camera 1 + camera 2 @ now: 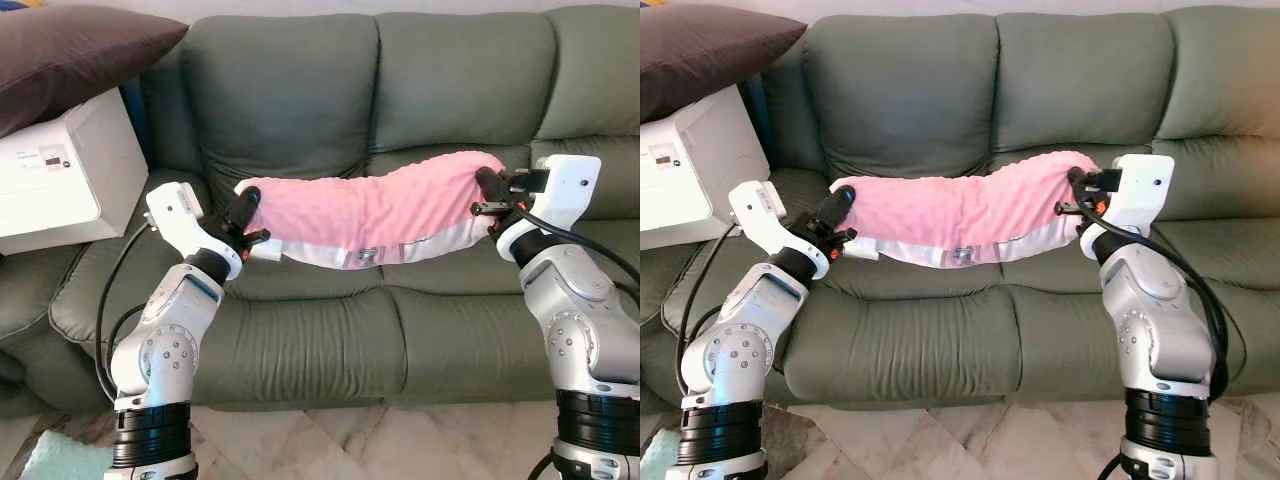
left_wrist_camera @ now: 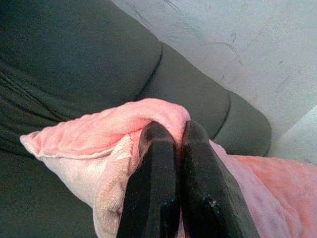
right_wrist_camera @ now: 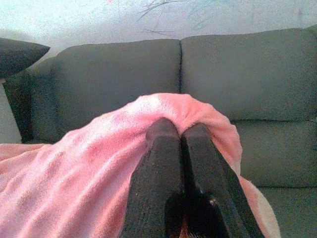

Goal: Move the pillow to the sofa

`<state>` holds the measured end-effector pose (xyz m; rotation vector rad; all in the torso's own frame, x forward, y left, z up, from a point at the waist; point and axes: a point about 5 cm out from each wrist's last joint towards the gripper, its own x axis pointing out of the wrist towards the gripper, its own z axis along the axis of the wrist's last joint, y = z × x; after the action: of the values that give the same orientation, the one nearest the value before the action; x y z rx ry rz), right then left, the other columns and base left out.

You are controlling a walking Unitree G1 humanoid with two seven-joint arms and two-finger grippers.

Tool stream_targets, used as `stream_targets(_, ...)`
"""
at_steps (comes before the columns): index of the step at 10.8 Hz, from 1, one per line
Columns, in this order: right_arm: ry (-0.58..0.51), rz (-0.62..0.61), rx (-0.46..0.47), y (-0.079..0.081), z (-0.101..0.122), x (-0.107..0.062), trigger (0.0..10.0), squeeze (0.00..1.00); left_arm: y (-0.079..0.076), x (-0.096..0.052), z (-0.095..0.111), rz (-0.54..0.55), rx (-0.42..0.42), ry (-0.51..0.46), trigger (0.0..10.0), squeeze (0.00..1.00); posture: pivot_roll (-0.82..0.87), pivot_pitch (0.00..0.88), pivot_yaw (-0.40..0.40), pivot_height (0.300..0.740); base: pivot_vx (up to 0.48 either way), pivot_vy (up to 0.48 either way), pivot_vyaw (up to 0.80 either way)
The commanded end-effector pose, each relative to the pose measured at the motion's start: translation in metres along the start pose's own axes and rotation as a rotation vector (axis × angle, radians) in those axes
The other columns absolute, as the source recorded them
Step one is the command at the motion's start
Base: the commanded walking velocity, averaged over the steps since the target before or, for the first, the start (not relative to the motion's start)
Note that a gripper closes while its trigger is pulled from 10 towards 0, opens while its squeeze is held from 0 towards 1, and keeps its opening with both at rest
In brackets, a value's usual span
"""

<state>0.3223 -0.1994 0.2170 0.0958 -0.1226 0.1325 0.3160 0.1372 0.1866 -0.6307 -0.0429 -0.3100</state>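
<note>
One pink pillow (image 1: 370, 215) hung in the air over the green sofa (image 1: 300, 340) seat, sagging in the middle. The left gripper (image 1: 243, 207) was pinched tight on one end and the right gripper (image 1: 487, 183) on the other. Their fingertips were in plain view on the pink cloth. One dark cushion (image 1: 70, 50), cut off at the edge, lay on one white box (image 1: 60, 175).

Green sofa (image 1: 300, 340), seat cushions.
White box (image 1: 60, 170) on seat beyond left gripper (image 1: 243, 212); dark cushion (image 1: 70, 50) atop it.
</note>
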Motion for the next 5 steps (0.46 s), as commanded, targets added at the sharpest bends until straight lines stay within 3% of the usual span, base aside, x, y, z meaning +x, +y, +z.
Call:
stream_targets(1, -0.048, 0.032, -0.006, 0.0061, 0.0102, 0.0019, 10.0, 0.0, 0.0014, -0.001, 0.0065, 0.013, 0.027, -0.038, 0.0, 0.0, -0.13, 0.028, 0.024, 0.74, 0.0, 0.0, 0.0)
stream_targets(3, -0.045, 0.041, -0.009, 0.0065, 0.008, 0.0002, 10.0, 0.0, 0.0089, -0.001, 0.0165, 0.039, 0.071, -0.104, 0.0, 0.0, -0.13, 0.027, 0.026, 0.74, 0.0, 0.0, 0.0)
stream_targets(5, -0.042, 0.044, -0.007, 0.0067, 0.0066, -0.0003, 10.0, 0.0, 0.0077, -0.0014, 0.0157, 0.028, 0.07, -0.102, 0.0, 0.0, -0.13, 0.029, 0.029, 0.74, 0.3, 0.0, 0.0)
